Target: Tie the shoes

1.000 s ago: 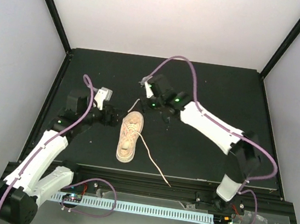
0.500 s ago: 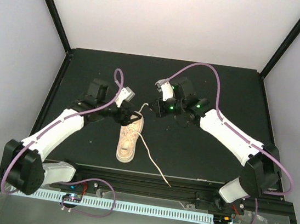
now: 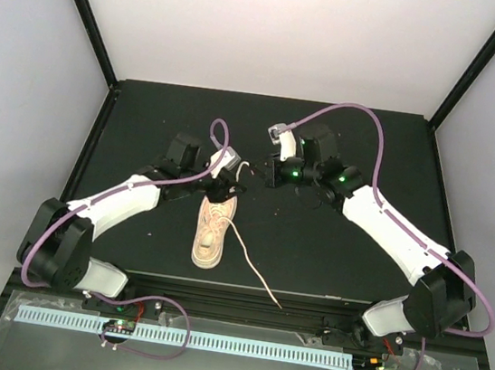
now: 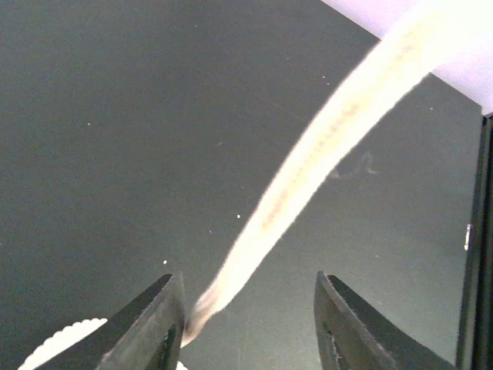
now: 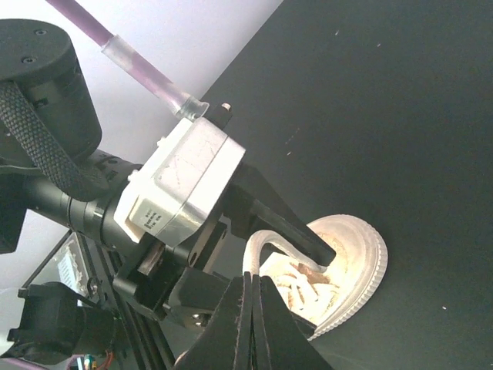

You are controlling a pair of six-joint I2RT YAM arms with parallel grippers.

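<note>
The beige sneaker (image 3: 212, 231) lies on the black table, its toe away from me. One lace (image 3: 252, 275) trails from it to the front right. My left gripper (image 3: 229, 184) is over the shoe's far end, jaws open; the other lace (image 4: 308, 166) runs up between them, touching the left finger (image 4: 158, 324). The shoe's ribbed sole edge (image 4: 58, 343) shows at the bottom left of that view. My right gripper (image 3: 267, 175) is just right of the left one. In the right wrist view it (image 5: 253, 279) is shut on that lace (image 5: 258, 243), which arcs up from the shoe (image 5: 354, 262).
The left gripper's body and camera (image 5: 181, 185) sit very close to the right fingers. The black table (image 3: 349, 244) ends in a front rail (image 3: 242, 292). White walls and black corner posts (image 3: 87, 13) stand around the back and sides.
My left arm has swung right and forward to the shoe's far end. My right gripper has moved right and back, with the short lace drawn up between the two grippers.
</note>
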